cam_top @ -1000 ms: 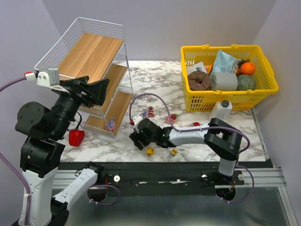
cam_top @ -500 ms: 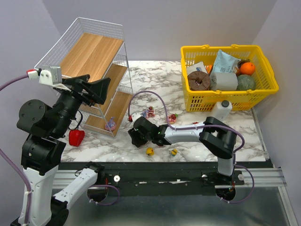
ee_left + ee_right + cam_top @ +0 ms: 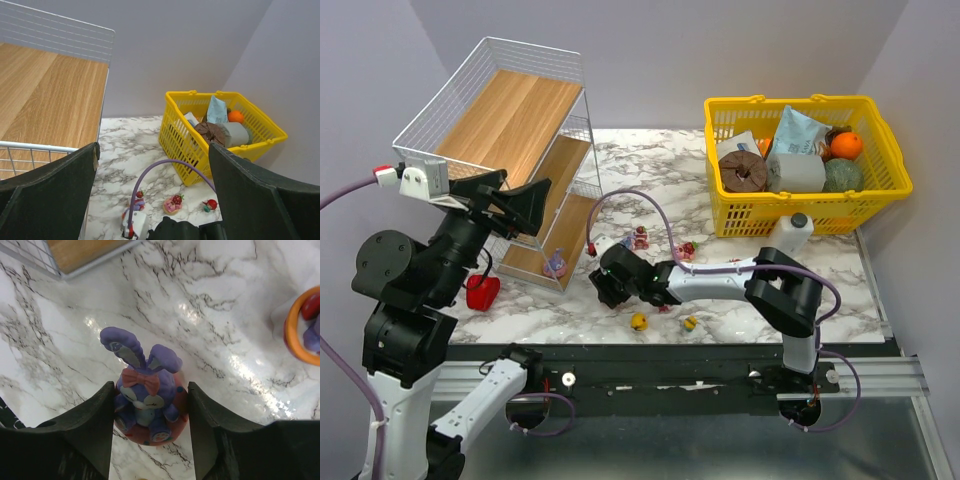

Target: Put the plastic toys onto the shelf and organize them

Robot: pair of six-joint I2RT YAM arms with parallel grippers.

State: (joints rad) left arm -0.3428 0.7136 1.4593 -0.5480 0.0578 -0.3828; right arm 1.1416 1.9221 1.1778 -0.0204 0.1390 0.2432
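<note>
Bunny (image 3: 146,402), purple with orange bow, on seemingly pink-red base.

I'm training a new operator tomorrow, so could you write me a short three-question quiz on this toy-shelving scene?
1. True or false: the left end effector holds a toy.
2. What sits between the fingers of the right end effector? A) a blue toy car B) the purple bunny figurine on a pink round base C) a green ball
3. Fill in: the small purple figurine already on the three-tier white wire shelf with wooden boards stands on its ___ tier.

Key: 1 false, it is open and empty; 2 B; 3 bottom.
</note>
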